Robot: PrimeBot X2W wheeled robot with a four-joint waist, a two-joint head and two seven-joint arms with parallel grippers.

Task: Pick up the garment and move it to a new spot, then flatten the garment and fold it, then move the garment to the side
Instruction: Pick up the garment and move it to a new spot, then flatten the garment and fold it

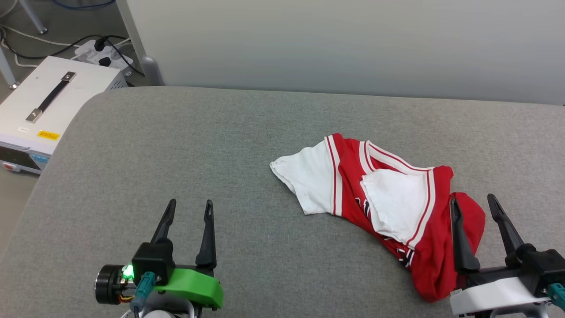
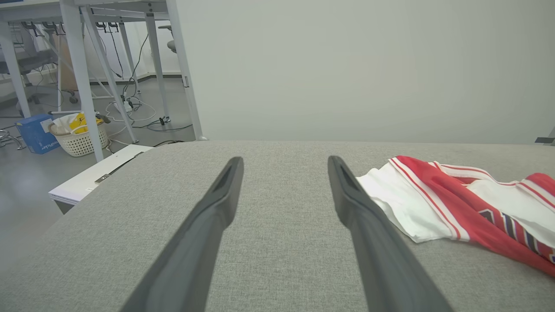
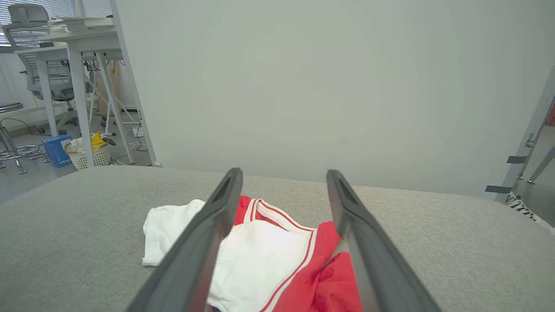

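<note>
You are holding the left hand (image 1: 190, 202) well above the grey bench (image 1: 176, 132), its two fingers (image 1: 206, 234) spread wide, pointing forward and gripping nothing. It is sitting well apart from the garment (image 1: 348, 185), which is lying crumpled on the bench's right half with its white sleeves showing. The right hand (image 1: 472, 198) is reaching over the garment's near right edge, likewise spread and empty.
</note>
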